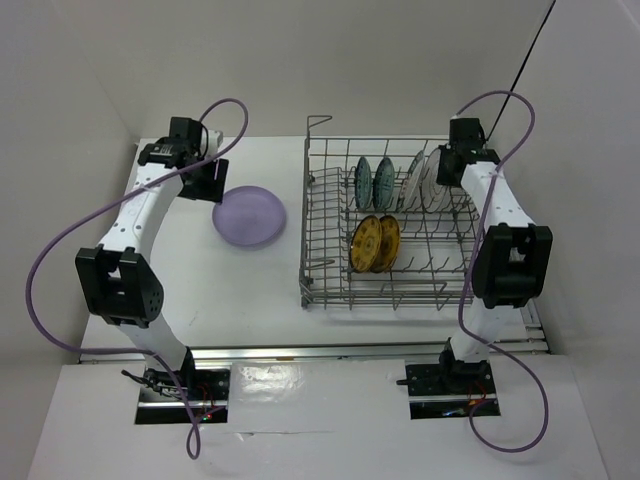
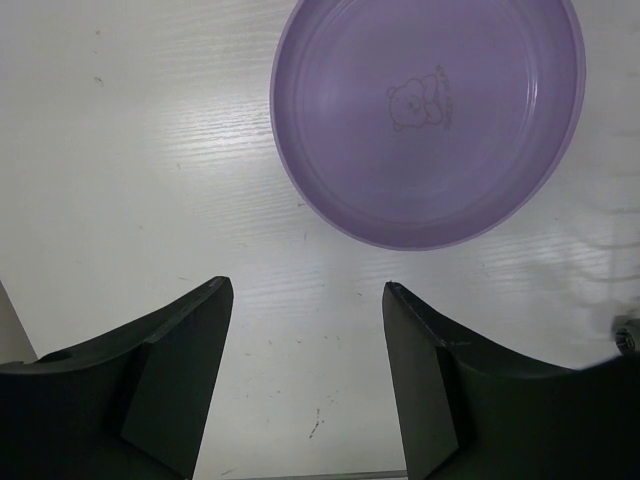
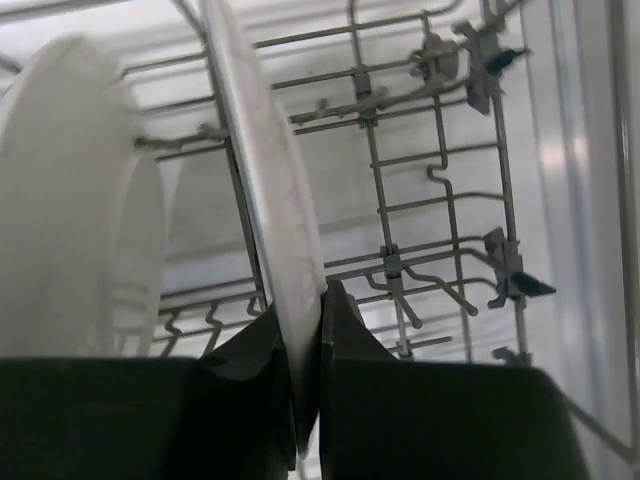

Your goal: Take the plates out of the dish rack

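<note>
A lavender plate (image 1: 249,215) lies flat on the table left of the dish rack (image 1: 320,290); it also shows in the left wrist view (image 2: 430,110). My left gripper (image 1: 215,178) (image 2: 308,290) is open and empty, above the table just beside that plate. In the rack stand two teal plates (image 1: 372,181), two yellow-gold plates (image 1: 374,243) and two white plates (image 1: 418,180). My right gripper (image 1: 440,170) (image 3: 305,310) is shut on the rim of one upright white plate (image 3: 285,230). The other white plate (image 3: 70,200) stands to its left.
The rack's wire tines (image 3: 440,190) surround the held plate, and a wire loop (image 1: 318,122) rises at the rack's far left corner. White walls close in the table at the back and on both sides.
</note>
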